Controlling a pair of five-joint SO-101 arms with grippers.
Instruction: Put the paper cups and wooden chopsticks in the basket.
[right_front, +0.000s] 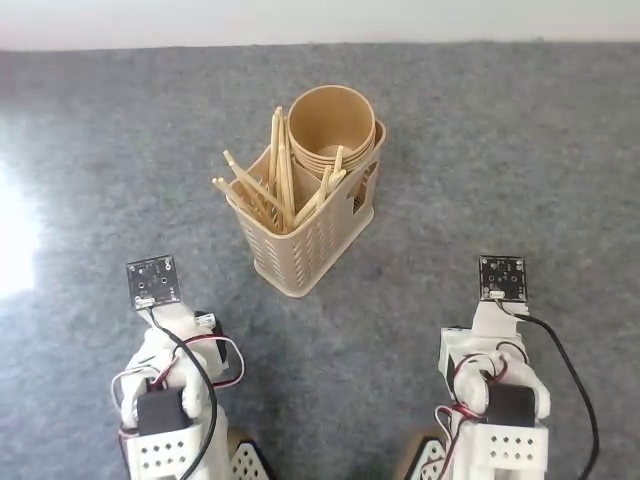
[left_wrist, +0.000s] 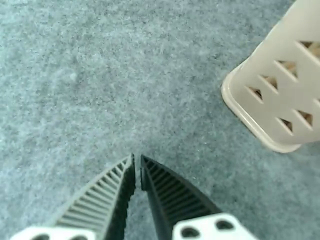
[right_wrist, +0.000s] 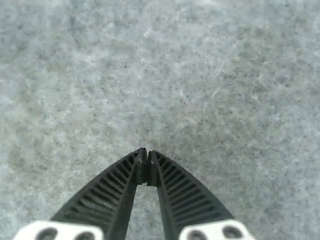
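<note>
Cups (right_front: 331, 120) sat stacked in basket (right_front: 305, 250), sticks (right_front: 270, 185) beside them, leaning out past rim. Left claw (left_wrist: 137, 162) clenched, empty, near basket corner. Right claw (right_wrist: 147, 155) clenched, empty, over mat (right_wrist: 160, 60). Risk: if arm bumped basket, sticks could spill. Basket maybe sat crooked; hard to tell.

basket (right_front: 300, 245): matt plastic | chopsticks (right_front: 268, 185): wood | cups (right_front: 331, 122): paper | table (right_front: 500, 150): rough felt

the tabletop (right_front: 520, 140) has a mottled grey, felt-like surface, with a bright patch of glare at its left edge. the beige slotted basket (right_front: 300, 245) stands upright on it near the middle, turned cornerwise. the left arm (right_front: 165, 400) and right arm (right_front: 497, 400) sit at the near edge, well apart.
</note>
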